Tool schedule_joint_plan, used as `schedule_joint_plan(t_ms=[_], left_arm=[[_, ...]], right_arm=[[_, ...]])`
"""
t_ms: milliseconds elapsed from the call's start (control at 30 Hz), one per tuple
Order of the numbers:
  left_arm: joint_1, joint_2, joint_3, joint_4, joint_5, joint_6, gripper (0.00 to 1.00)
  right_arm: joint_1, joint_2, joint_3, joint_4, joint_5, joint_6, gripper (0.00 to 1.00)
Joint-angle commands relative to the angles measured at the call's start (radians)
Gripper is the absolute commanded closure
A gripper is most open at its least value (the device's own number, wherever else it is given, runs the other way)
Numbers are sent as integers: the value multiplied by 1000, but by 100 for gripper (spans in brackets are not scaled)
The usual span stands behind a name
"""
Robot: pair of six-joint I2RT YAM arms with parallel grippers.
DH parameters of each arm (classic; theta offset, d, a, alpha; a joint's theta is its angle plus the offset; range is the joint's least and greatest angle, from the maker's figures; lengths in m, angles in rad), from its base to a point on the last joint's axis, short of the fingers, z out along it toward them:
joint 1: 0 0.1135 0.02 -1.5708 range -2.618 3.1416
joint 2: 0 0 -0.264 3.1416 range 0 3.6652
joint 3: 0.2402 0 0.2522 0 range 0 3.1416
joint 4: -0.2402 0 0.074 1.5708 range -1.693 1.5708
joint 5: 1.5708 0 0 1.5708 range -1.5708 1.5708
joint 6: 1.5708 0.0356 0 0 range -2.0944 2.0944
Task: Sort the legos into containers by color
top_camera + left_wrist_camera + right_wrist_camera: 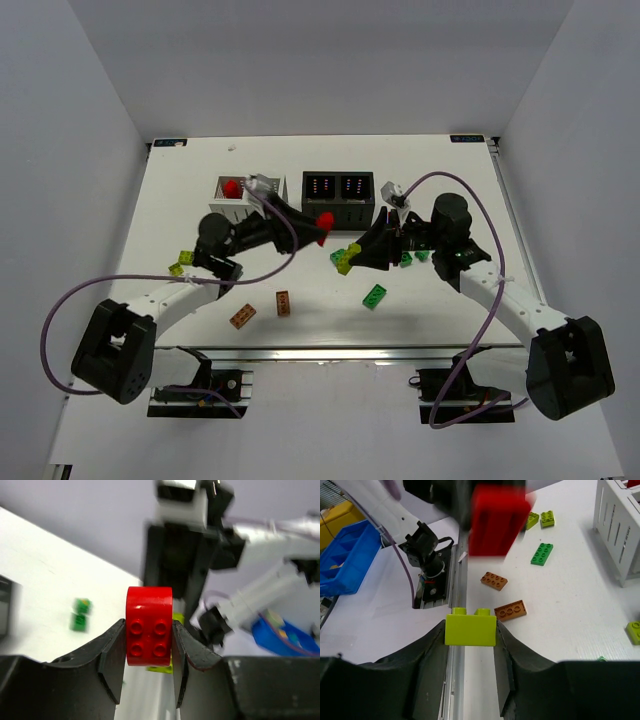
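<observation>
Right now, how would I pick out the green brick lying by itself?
Find the black container at the back middle of the table. Come toward the near edge, slightly right, to the green brick. It lies alone on bare white, bright green, while the two brown bricks sit well to its left.

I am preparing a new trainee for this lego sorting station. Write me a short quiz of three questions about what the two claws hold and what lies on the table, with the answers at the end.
1. True or false: the left claw grips a green brick.
2. What does the right claw hold? A) a red brick B) a yellow-green brick C) nothing
3. Fill in: ___ brown-orange bricks lie on the table.
Key: 1 false, it grips the red brick. 2 B. 3 two.
</observation>
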Motion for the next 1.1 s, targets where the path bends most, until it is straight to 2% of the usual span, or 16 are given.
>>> schedule_joint_plan(t_ms=[0, 167, 233, 267, 333, 367, 400, 467, 500, 733, 1067], left_arm=[[130, -63, -16, 191, -14, -122, 100], [205, -29, -23, 316, -2, -222, 100], [246, -46, -19, 241, -66, -176, 100], [285, -66, -16, 193, -104, -106, 100], [313, -91, 42, -109, -214, 41, 100], [317, -107, 76, -240, -412, 230, 100], [319, -102, 105, -417, -514, 288, 100], [326, -69, 196, -543, -726, 363, 100], [328, -28, 225, -625, -770, 390, 100], [331, 150, 380, -715, -865, 496, 100], [385, 288, 463, -764, -825, 572, 100]], right_arm=[[-5, 0, 23, -19, 15, -35, 100], [-6, 3, 21, -25, 18, -37, 100], [-6, -7, 21, -39, 34, -51, 100], [-6, -11, 24, -45, 46, -57, 100], [-6, -22, 30, -75, 54, -78, 100], [-6, -26, 33, -80, 63, -84, 100], [-6, -33, 33, -83, 64, -86, 100], [-6, -45, 33, -83, 63, -86, 100], [-6, -48, 32, -82, 61, -84, 100], [-6, -71, 32, -82, 57, -84, 100], [-6, -63, 33, -85, 57, -89, 100]])
